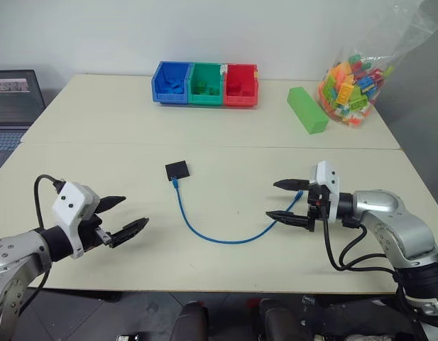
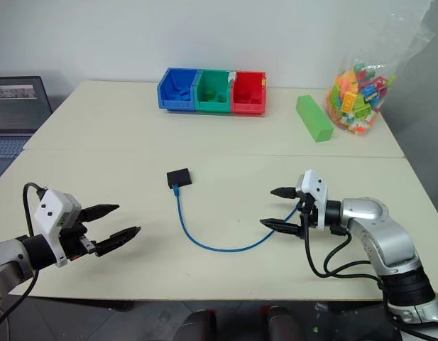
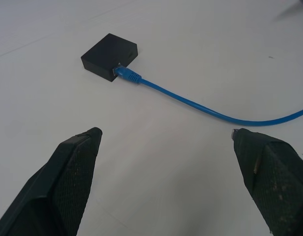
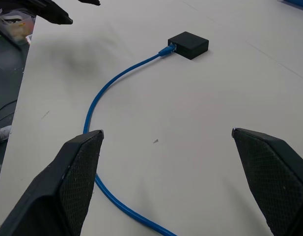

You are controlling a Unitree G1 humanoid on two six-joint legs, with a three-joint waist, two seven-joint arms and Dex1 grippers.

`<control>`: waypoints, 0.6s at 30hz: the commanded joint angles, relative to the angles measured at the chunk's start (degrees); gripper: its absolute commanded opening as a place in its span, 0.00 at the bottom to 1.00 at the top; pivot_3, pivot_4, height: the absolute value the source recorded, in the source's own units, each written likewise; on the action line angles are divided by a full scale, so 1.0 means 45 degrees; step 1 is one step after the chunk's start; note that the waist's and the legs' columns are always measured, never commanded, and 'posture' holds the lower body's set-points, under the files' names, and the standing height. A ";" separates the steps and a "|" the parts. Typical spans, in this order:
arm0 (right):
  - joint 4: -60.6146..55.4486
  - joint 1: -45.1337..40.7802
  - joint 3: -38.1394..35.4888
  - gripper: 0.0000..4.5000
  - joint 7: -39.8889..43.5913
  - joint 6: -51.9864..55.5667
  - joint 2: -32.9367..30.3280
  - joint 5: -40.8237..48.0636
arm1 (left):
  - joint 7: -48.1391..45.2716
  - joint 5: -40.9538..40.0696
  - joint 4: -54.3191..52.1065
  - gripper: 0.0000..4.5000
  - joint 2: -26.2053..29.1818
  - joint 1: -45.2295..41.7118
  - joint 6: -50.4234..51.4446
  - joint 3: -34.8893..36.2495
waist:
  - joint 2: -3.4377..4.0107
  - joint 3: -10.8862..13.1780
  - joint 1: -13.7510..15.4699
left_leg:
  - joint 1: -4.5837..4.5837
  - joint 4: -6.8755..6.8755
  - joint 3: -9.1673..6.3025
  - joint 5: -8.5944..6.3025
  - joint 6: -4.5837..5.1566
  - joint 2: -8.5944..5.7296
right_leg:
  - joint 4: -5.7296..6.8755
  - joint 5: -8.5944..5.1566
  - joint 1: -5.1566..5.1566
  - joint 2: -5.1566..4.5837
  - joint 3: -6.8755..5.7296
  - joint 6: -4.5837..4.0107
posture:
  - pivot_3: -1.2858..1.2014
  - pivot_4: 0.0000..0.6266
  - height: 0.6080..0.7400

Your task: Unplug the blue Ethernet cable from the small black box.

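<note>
open fingers (image 3: 77, 167), blue ethernet cable (image 3: 200, 105) beyond, untouched

A bright-blue Ethernet cable (image 1: 204, 231) runs from a matte-black box (image 1: 177, 170) across the cream surface (image 1: 226, 145). Far back sit blue (image 1: 170, 82), green (image 1: 205, 84) and red (image 1: 241, 84) bins, a lime-green block (image 1: 307, 110), and a clear bag of multicoloured bricks (image 1: 350, 89).

Across my table (image 1: 98, 135): blue bin (image 1: 171, 82), green bin (image 1: 206, 84), red bin (image 1: 241, 84) touching in a row at the far edge, green block (image 1: 307, 109) beside them, bag of what look like toy bricks (image 1: 352, 85), laptop (image 1: 13, 106) far left.
</note>
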 commanded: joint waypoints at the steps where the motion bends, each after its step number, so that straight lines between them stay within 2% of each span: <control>1: -0.0356 -0.0120 -0.0329 0.99 0.0055 -0.0095 -0.0048 0.0204 | -0.0120 -0.0139 -0.0089 1.00 0.0058 -0.0131 -0.0248 0.0222 | 0.0000 0.0000 0.0000 | 0.0000 0.0000 0.0000 0.0000 0.0000 0.0000 | 0.0000 0.0000 0.0000 0.0000 0.0000 0.0000 | 0.52 0.24 1.00; 18: -0.0251 -0.0525 0.0234 0.99 0.0080 -0.0123 0.0415 0.0045 | 0.0030 -0.0195 -0.0464 1.00 -0.0094 0.0344 -0.0251 0.0526 | 0.0000 0.0000 -0.0004 | 0.0001 0.0000 -0.0001 0.0000 0.0000 0.0003 | 0.0000 0.0001 0.0000 -0.0001 0.0002 -0.0001 | 0.52 0.24 1.00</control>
